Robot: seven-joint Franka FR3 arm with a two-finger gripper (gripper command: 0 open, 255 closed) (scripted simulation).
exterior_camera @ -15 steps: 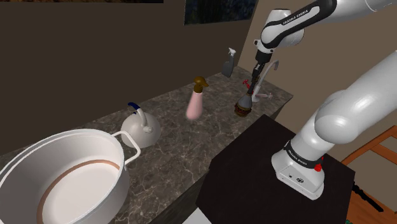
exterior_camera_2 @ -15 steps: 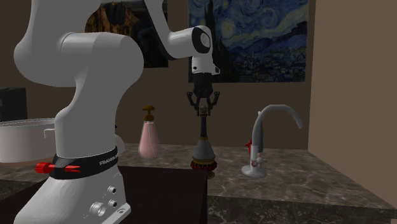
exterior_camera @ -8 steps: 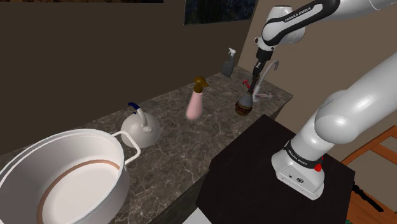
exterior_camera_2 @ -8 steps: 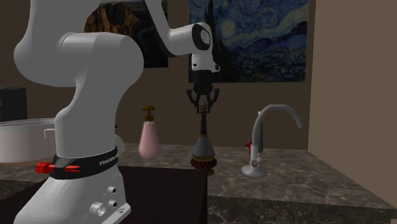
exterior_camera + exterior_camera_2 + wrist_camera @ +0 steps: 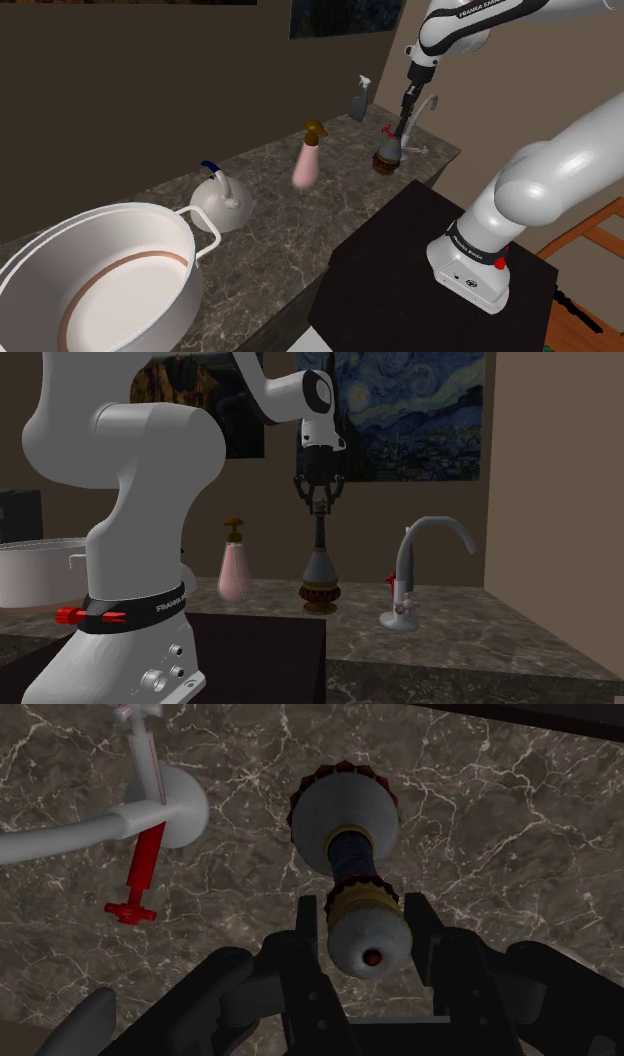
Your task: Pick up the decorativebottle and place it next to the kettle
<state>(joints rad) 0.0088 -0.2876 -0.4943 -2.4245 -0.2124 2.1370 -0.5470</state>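
The decorative bottle (image 5: 389, 152) has a long thin neck, a pale bulb body and a dark red scalloped base. It hangs upright just above the marble counter (image 5: 300, 225), close to the faucet. My gripper (image 5: 405, 108) points straight down and is shut on the bottle's capped top. Across the counter, the gripper (image 5: 320, 507) clasps the neck of the bottle (image 5: 321, 577). In the wrist view the fingers (image 5: 310, 939) press on both sides of the bottle's rounded cap (image 5: 368, 934). The grey kettle (image 5: 222, 200) with a blue handle stands far off toward the shoulder view's left.
A pink soap dispenser (image 5: 308, 160) stands between bottle and kettle. A white faucet (image 5: 420, 125) with a red lever (image 5: 140, 879) rises beside the bottle. A spray bottle (image 5: 358, 100) stands by the wall. A large white pot (image 5: 100, 290) sits nearer the shoulder camera than the kettle. The dark stand (image 5: 400, 270) borders the counter.
My gripper has risen with the bottle in it. The bottle's base has come up off the counter by a small amount.
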